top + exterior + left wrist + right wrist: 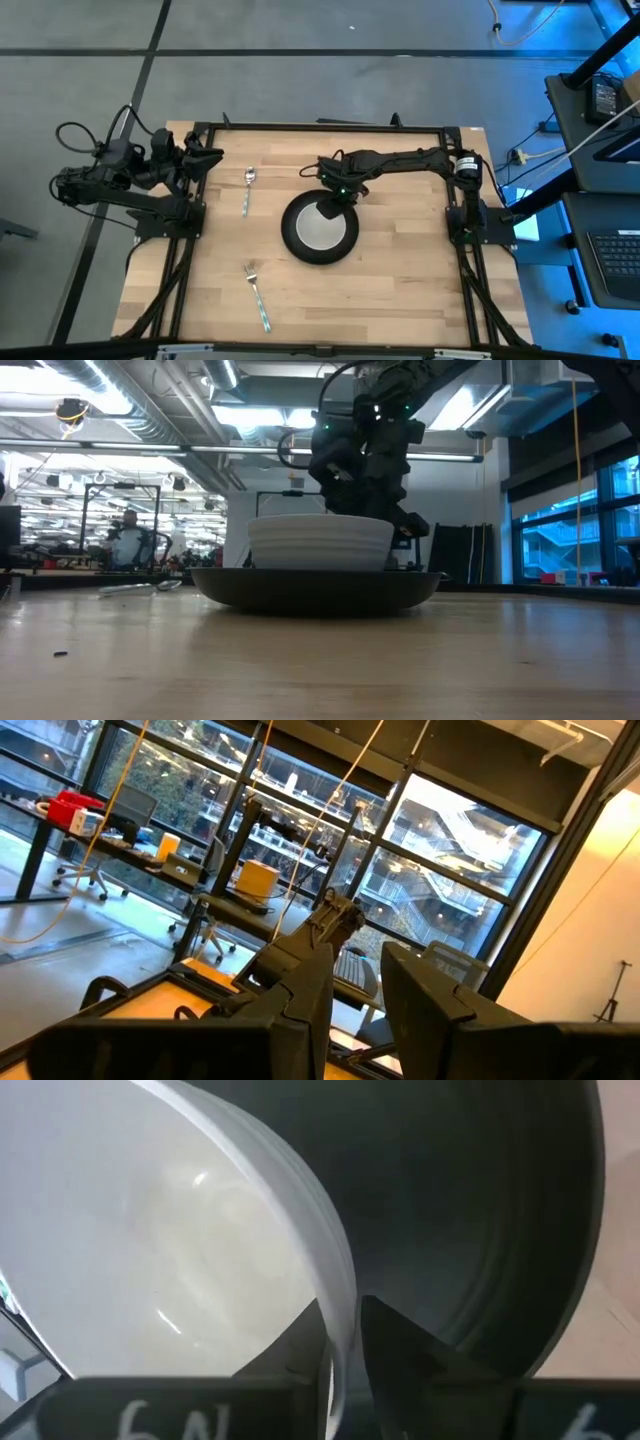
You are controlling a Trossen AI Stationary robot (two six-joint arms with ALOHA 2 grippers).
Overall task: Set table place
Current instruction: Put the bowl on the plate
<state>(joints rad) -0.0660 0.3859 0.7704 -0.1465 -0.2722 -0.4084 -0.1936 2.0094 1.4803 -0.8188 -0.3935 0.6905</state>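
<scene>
Bowl: the white bowl (322, 229) sits inside the black plate (296, 243), directly under the right gripper (331, 204), whose two fingers straddle its rim.
Handling: I judge it rigid, glazed and slick, light enough for one gripper but chippable; the thin rim is the only real purchase, one finger inside and one outside, as the right wrist view shows.
Bowl shape: round, with a ribbed outer wall and a smooth, glossy inside.
Plate: matte black, round, wide and shallow with a raised lip; it lies flat on the worktop (400, 290), below and around the gripper.
Right gripper: fingers slightly parted around the bowl's rim (335, 1305), the rim running between them; not yet gripping the bowl.
Spoon: the spoon (248, 189) lies well away from the right gripper, toward the left arm; small, pale handle, thin and probably slippery.
Fork: the fork (257, 296) lies well apart from both grippers, beyond the plate.
Left gripper: the left gripper (355, 995) waits raised at the worktop's edge, pointing into the room, fingers slightly parted, holding nothing.
Worktop: light wood planks in a thin black frame.
</scene>
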